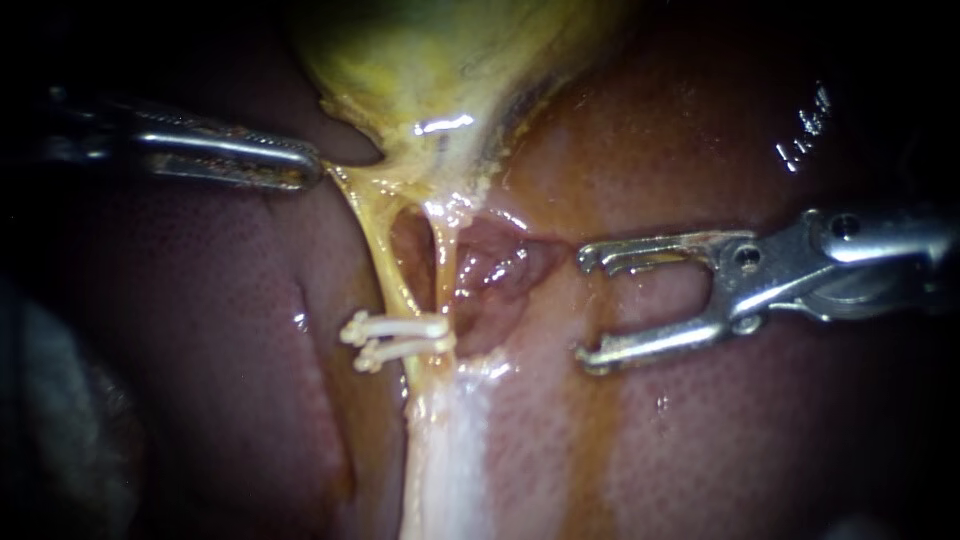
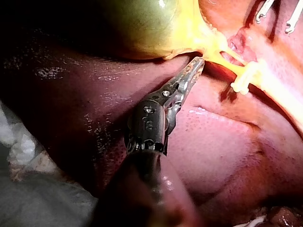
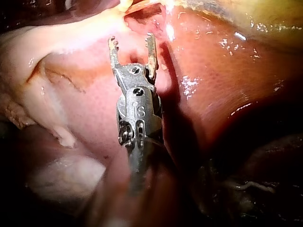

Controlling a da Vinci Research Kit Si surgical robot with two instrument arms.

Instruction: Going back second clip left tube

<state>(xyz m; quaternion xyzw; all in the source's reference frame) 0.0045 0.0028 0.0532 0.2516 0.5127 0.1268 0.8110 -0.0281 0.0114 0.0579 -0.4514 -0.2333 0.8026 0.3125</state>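
Clips (image 1: 400, 327): two, white, lying side by side across the left tube (image 1: 385, 265), low down.
Tubes: two; whether the clips also catch the right tube (image 1: 444, 260) I cannot tell.
Left instrument (image 1: 312, 168): one, my pincer closed on the gallbladder's (image 1: 430, 60) neck edge; shaft lost in dark.
Right instrument (image 1: 585, 309): one, pincer gaping, empty, near the clips, over the liver (image 1: 700, 450).

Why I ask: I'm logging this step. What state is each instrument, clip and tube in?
Left instrument: jaws shut on gallbladder edge.
Right instrument: jaws open, empty.
Clips: two, closed across the left tube.
Left tube: uncut, pulled taut.
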